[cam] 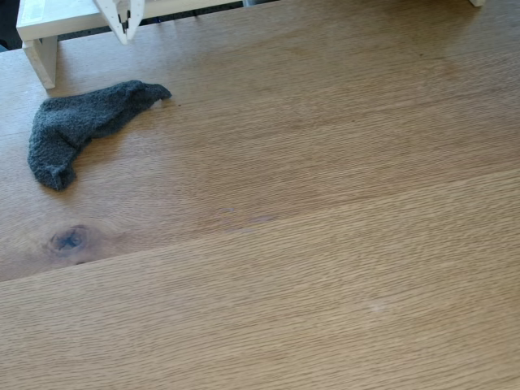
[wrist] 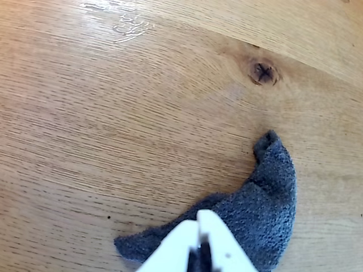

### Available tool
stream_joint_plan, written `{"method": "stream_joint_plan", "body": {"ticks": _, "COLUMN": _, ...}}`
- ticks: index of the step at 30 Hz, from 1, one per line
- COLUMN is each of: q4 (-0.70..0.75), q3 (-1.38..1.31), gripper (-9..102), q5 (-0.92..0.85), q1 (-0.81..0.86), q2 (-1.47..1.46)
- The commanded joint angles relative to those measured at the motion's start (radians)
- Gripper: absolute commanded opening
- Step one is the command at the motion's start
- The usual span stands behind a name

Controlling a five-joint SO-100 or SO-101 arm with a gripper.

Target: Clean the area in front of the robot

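**Sock on oak, gripper poised above it**

Sock (cam: 81,126), dark grey, fuzzy, lies flat on the oak surface (cam: 325,244) at about 10 o'clock in the fixed view, just below the white frame (cam: 49,32). Long axis runs from the toe at lower left up to the cuff tip at upper right, with a bend near the toe end. Small dark knot (cam: 69,240) sits below it, near but apart.

Gripper (cam: 124,31) enters the fixed view at 11 o'clock, white fingertips close together, pointing down, just above the cuff end of the sock. In the wrist view the gripper (wrist: 199,226) comes in from 6 o'clock; the two white tips meet with barely a sliver between them. Jaws read as clenched, nothing between them.

Wrist view: sock (wrist: 261,209) spreads from directly under the tips out toward 3 o'clock, one end tapering up toward the knot (wrist: 262,72) at 1 o'clock. Whether the tips touch the fabric, cannot tell.

Judgement: there are marks on the table to wipe away; the jaws need to part and drop onto the cloth beneath them, closing across its narrow width.
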Motion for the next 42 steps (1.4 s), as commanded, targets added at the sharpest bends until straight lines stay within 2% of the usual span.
{"method": "stream_joint_plan", "body": {"ticks": 1, "q4": 0.003, "q3": 0.098, "gripper": 0, "q5": -0.008, "q1": 0.012, "q2": 0.002}}
{"method": "stream_joint_plan", "body": {"ticks": 6, "q4": 0.0, "q3": 0.098, "gripper": 1, "q5": -0.003, "q1": 0.008, "q2": 0.002}}
{"method": "stream_joint_plan", "body": {"ticks": 8, "q4": -0.003, "q3": 0.098, "gripper": 6, "q5": 0.012, "q1": -0.015, "q2": 0.002}}
{"method": "stream_joint_plan", "body": {"ticks": 17, "q4": 0.002, "q3": 0.091, "gripper": 3, "q5": 0.006, "q1": -0.173, "q2": 0.002}}
{"method": "stream_joint_plan", "body": {"ticks": 26, "q4": -0.137, "q3": 0.06, "gripper": 6, "q5": -0.186, "q1": -0.27, "q2": -0.064}}
{"method": "stream_joint_plan", "body": {"ticks": 32, "q4": -0.307, "q3": -0.219, "gripper": 9, "q5": -0.198, "q1": -0.301, "q2": -0.476}}
{"method": "stream_joint_plan", "body": {"ticks": 35, "q4": -0.314, "q3": -0.439, "gripper": 11, "q5": -0.175, "q1": -0.31, "q2": -0.676}}
{"method": "stream_joint_plan", "body": {"ticks": 38, "q4": -0.298, "q3": -0.655, "gripper": 16, "q5": -0.17, "q1": -0.291, "q2": -0.848}}
{"method": "stream_joint_plan", "body": {"ticks": 42, "q4": -0.313, "q3": -0.914, "gripper": 33, "q5": -0.123, "q1": -0.164, "q2": -1.058}}
